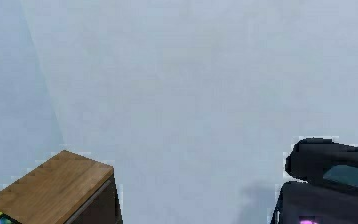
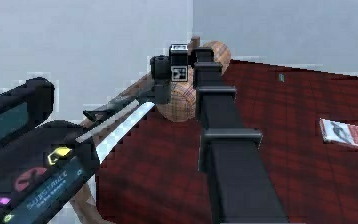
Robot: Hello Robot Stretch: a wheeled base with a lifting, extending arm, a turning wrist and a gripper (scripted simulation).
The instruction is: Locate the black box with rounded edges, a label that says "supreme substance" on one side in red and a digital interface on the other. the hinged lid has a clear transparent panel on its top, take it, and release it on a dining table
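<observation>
A black box [image 2: 32, 160] with rounded edges fills the arm side view's lower left. Its lid [image 2: 17, 108] stands raised, and coloured marks show on its near face. The same box [image 1: 327, 185] shows at the forward view's lower right, with a dark glassy panel on top. The dark arm [image 2: 227, 150] rises from the bottom edge to two white marker squares [image 2: 175, 58]. Left of them the gripper [image 2: 95, 115] reaches its thin fingers down toward the box. I cannot tell whether it holds anything.
A dark red patterned surface [image 2: 287, 100] spreads across the arm side view's right, with a flat magazine-like thing [image 2: 345, 131] on it. A pinkish rounded meshed thing [image 2: 195, 88] sits behind the wrist. A wooden tabletop [image 1: 57, 190] lies at the forward view's lower left, before pale walls [image 1: 187, 90].
</observation>
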